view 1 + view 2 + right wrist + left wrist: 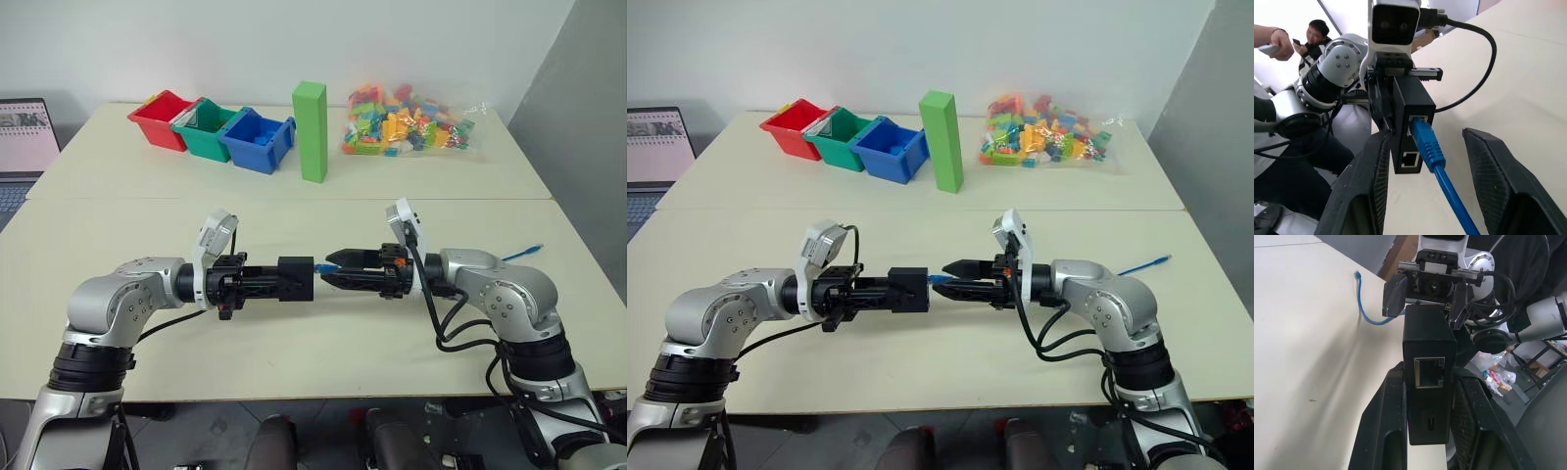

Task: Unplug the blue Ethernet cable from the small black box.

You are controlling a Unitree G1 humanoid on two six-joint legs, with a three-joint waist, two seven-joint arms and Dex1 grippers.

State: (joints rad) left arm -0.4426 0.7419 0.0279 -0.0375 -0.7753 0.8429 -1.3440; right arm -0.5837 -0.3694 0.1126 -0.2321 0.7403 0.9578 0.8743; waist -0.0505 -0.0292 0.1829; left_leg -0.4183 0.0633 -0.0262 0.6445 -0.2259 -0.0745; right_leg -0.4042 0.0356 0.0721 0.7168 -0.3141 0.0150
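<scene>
The left hand is clamped on the box above the table. The cable is plugged into it, lying untouched between the right hand's spread fingers.

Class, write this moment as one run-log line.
left gripper: shut on small black box | blue Ethernet cable: plugged in | right gripper: open around plug

At the top of the frame sit a red bin, a green bin and a blue bin. Right of them stand a tall green block and a bag of toy bricks. A laptop shows at the left edge.
</scene>
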